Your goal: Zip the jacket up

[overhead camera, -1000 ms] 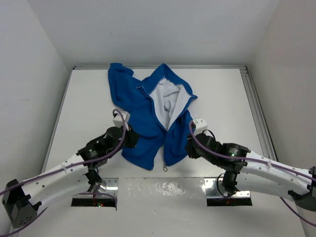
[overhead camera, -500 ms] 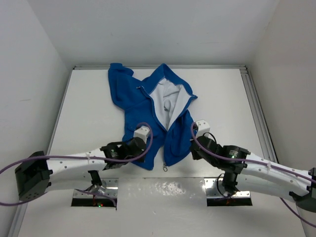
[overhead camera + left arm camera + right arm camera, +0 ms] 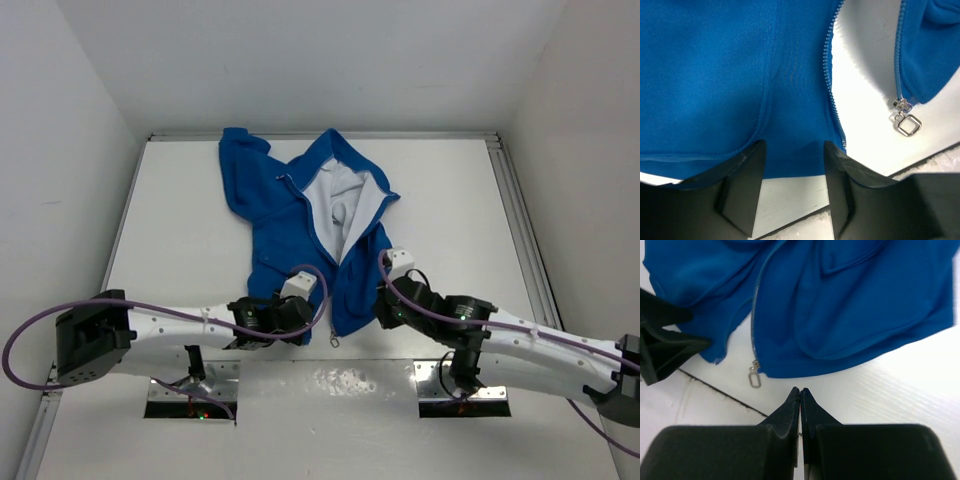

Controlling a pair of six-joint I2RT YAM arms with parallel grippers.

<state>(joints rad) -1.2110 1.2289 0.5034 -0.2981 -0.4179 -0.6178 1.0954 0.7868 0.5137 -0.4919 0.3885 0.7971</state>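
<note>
The blue jacket (image 3: 300,225) lies unzipped on the table, white lining showing at the chest. My left gripper (image 3: 794,150) is open, its fingers straddling the bottom hem of one front panel, just beside that panel's zipper teeth (image 3: 828,65). Nothing is pinched between them. The silver zipper pull (image 3: 907,123) hangs at the bottom of the other panel, apart from the left gripper. In the top view the left gripper (image 3: 305,325) sits at the hem's middle. My right gripper (image 3: 800,390) is shut on nothing, above bare table just short of the jacket's hem (image 3: 850,357), right of the pull (image 3: 754,376).
A seam where the white table meets a speckled strip (image 3: 330,380) runs just in front of the hem. The left gripper's black fingers (image 3: 665,347) show at the left of the right wrist view. White walls enclose the table; a metal rail (image 3: 520,220) lines the right edge.
The left arm came down to the jacket's bottom hem near the zipper's lower end, and its jaws opened. The right gripper closed and edged slightly left.
</note>
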